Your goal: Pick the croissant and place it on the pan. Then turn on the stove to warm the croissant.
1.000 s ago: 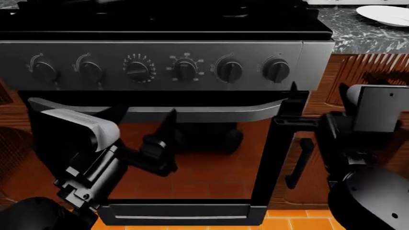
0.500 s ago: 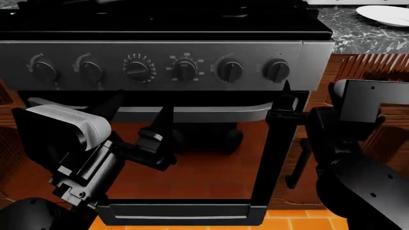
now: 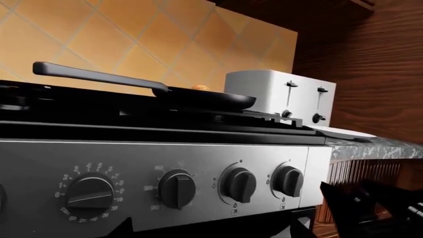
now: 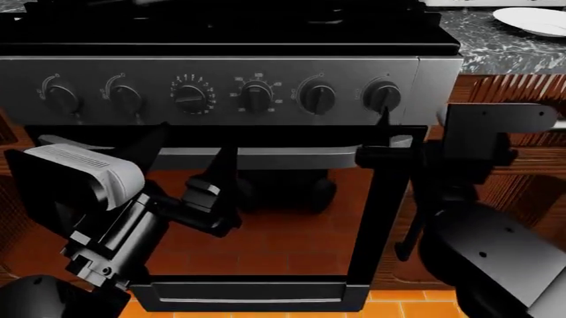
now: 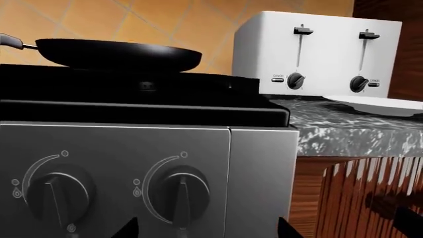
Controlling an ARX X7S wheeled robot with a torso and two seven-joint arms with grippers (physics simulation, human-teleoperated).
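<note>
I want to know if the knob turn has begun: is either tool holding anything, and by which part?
Nothing is held. The right tool sits open just below the stove's rightmost knob; the left tool is open and empty.

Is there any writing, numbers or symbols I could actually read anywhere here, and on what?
Only some numerals read clearly.
White four-slot toaster: tiny label beside each dark dial, too small to read.
Grey stove front panel: rings of numerals around two middle round dark knobs, partly readable.
Outer knobs: arc line and small flame-drop symbols, no words.
Black frying pan and white plate: no markings.
</note>
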